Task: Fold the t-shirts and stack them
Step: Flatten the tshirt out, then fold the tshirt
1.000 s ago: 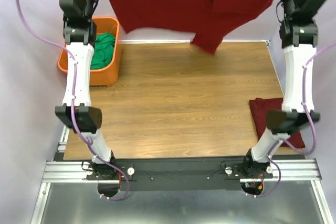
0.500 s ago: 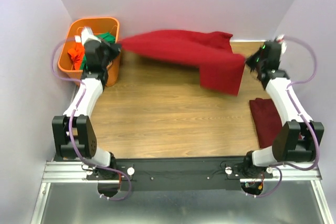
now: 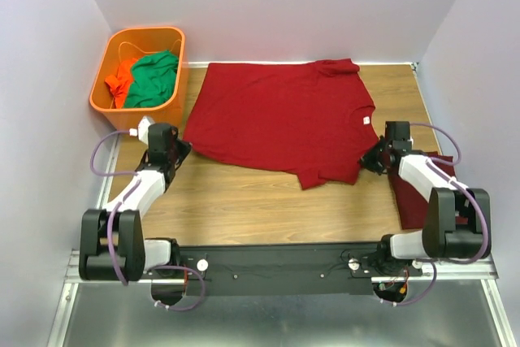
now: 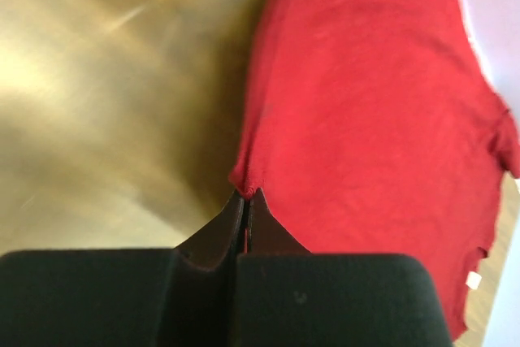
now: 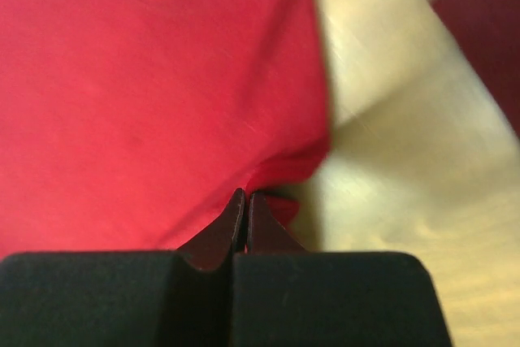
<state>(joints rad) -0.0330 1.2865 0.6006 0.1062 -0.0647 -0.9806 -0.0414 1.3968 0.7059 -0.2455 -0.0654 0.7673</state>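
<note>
An orange basket (image 3: 101, 80) stands at the far left corner of the wooden table (image 3: 244, 201), holding a crumpled green garment (image 3: 154, 79) with a bright orange garment (image 3: 120, 81) touching its left side; pale walls (image 3: 284, 6) surround the table

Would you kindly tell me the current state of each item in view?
spread t-shirt: far part on the table, near edge held up by both grippers, unfolded
folded t-shirt: folded, at the table's right edge
basket: holds crumpled green garment and orange garment
left gripper: fingers shut on the spread t-shirt's corner
right gripper: fingers shut on its opposite edge
</note>
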